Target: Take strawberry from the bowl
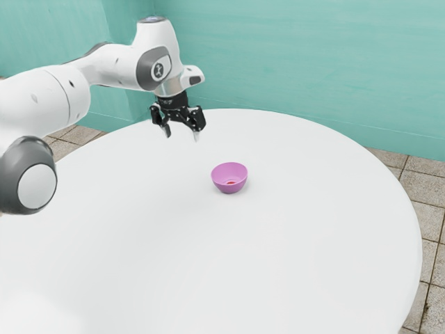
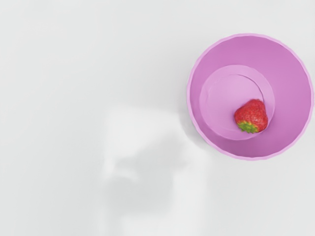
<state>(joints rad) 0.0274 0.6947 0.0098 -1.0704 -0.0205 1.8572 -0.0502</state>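
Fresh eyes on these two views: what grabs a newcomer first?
The purple bowl on the round white table, with a red strawberry lying inside on its floor. Next, the big white arm reaching in from the exterior view's left, its black gripper open above the table, off to the bowl's side.

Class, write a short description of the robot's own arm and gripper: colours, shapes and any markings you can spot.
The arm is glossy white, built of rounded, tube-like segments with dark grey at the joints. Near the wrist, a pale disc bears a dark emblem. Below sits a greyish collar, then a black, angular gripper with two fingers.
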